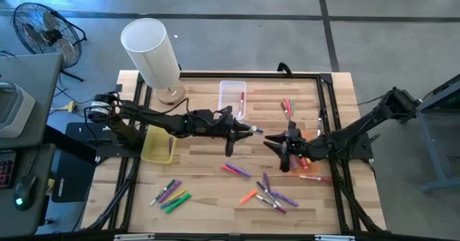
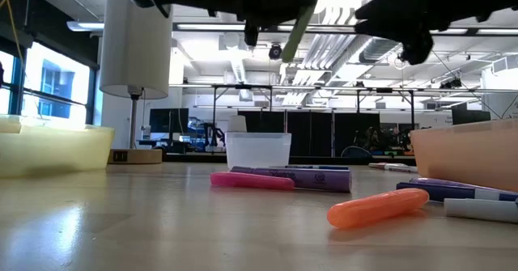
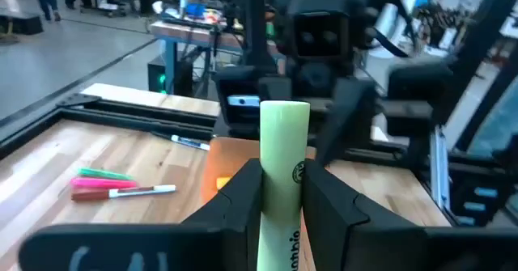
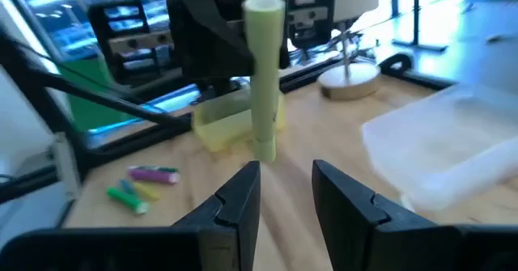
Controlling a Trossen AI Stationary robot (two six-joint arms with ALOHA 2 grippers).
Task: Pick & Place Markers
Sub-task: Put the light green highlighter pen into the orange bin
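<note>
Left wrist view, green marker (image 3: 283, 174), print illegible

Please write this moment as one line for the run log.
left pincer: shut on green marker, raised mid-table | right pincer: open, facing the marker, not touching | phase: handover between arms

I'm running this rig in what looks like a robotics lab: a grey concrete floor (image 1: 237, 0) with a floor fan (image 1: 43, 29), exposed ceiling ducts (image 2: 243, 61) and strip lights, rows of workbenches with monitors (image 2: 174, 125), and a butcher-block table (image 1: 208, 191) inside a black metal frame (image 1: 327, 111).
</note>
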